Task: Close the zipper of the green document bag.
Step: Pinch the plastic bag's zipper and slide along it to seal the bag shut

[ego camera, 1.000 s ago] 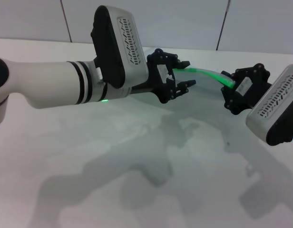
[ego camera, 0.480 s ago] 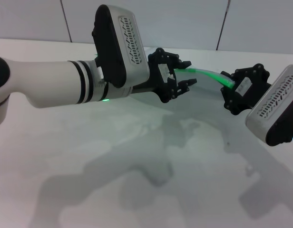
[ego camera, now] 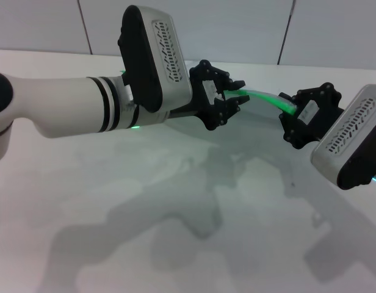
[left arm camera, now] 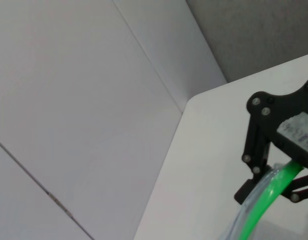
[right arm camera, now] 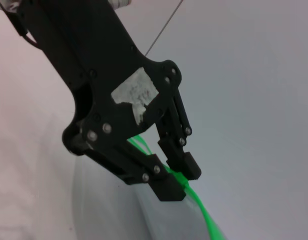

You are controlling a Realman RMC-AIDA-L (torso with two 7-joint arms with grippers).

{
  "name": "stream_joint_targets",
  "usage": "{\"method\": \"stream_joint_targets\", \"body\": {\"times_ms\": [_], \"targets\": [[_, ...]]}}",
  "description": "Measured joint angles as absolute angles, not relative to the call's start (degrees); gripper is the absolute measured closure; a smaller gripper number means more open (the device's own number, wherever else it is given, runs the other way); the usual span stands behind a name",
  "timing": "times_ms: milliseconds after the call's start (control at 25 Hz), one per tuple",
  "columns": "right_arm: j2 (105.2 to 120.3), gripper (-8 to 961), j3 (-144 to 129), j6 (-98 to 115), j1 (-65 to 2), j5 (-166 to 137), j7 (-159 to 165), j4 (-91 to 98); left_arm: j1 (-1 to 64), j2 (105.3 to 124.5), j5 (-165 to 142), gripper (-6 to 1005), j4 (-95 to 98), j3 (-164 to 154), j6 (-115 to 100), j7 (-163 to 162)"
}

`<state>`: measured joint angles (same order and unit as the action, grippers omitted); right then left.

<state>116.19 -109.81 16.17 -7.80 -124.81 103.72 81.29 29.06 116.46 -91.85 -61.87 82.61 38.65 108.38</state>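
Now, by parts:
Bag: the bag [ego camera: 261, 131] is held up off the table [ego camera: 84, 183] in the centre-right of the head view, its top edge lifted between the two grippers.
Zipper: the zipper [ego camera: 261, 96] arcs from upper centre toward the right, one end at each gripper.
Left gripper: the left gripper [ego camera: 232, 97], upper centre, is now closing on the zipper's left end; its fingers still stand apart around the strip.
Right gripper: the right gripper [ego camera: 290, 110], at the right, is clamped on the zipper's other end and has moved slightly left.
Slider: too small to make out, so I cannot tell which gripper has it.
Meaning: only the right end now seems secured, so the pull along the strip can likely begin once the left gripper has closed; how much is already closed is not visible.
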Motion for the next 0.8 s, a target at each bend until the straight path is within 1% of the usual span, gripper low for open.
{"method": "stream_joint_targets", "body": {"times_ms": [280,480,720,800], "targets": [[116.19,868,-109.86,16.17,-7.82,-124.81,103.71,81.3,29.09,116.45,-91.85,803,-61.43,80.64,35.65,108.57],[116.19,862,-109.86,16.17,-7.82,-124.81,103.71,81.3,29.06,116.45,-91.84,816,-61.4,79.39,34.57,108.57],[116.19,855,-109.86,16.09,-7.82,-124.81,103.71,81.3,29.02,116.45,-91.84,878,-61.84,78.81,34.57,108.56],[116.19,853,-109.86,16.05,-7.82,-124.8,103.71,81.29,28.96,116.45,-91.84,877,-62.14,78.78,34.58,108.57]]}}
